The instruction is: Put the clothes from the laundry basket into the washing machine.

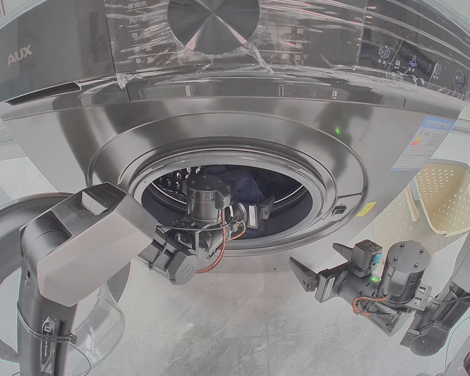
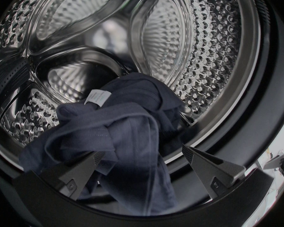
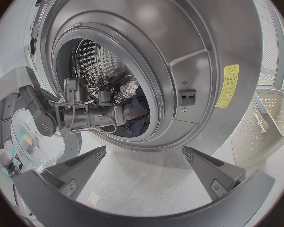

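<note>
Lying in dimpled steel drum: navy cloth | left claw, right claw spread

The washing machine has a smooth, glossy grey metal front. A wrinkled clear plastic film covers its panel, over a brushed metal knob. The drum is bright polished steel, dimpled and perforated. The garment is soft, matt navy cloth with a white woven label. On the right, the laundry basket is cream plastic, pierced with small holes. The right gripper has matt black plastic fingers with finely ridged pads. The floor is glossy pale marbled tile.
</note>
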